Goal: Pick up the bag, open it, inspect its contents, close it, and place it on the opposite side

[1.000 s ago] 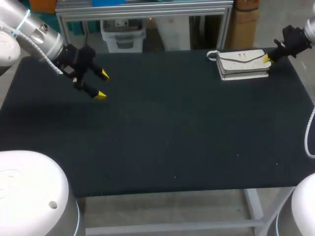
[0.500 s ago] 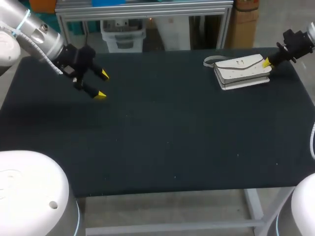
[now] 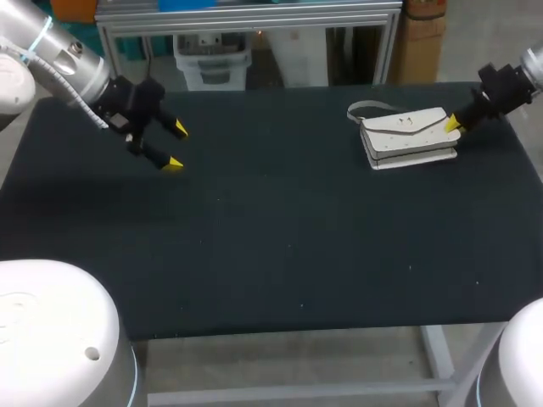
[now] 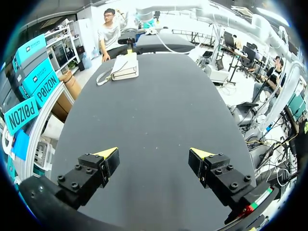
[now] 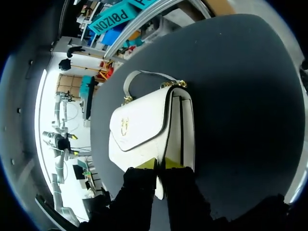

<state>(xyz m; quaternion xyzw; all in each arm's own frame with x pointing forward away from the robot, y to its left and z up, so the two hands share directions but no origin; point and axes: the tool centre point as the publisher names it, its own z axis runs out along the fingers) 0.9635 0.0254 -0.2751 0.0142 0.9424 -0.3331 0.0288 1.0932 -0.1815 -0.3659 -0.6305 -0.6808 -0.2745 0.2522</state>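
Bag (image 3: 407, 136) lies on the table (image 3: 280, 229) at its far right, one end pinched between the right fingers (image 5: 146, 164), while the left fingers (image 4: 107, 154) hang spread wide, holding nothing.

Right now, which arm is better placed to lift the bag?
Right. The right gripper is shut on one end of the bag; the left gripper hangs open, far from it.

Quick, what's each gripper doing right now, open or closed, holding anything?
Left gripper: open, holding nothing, above the table.
Right gripper: closed on the edge of the white bag.
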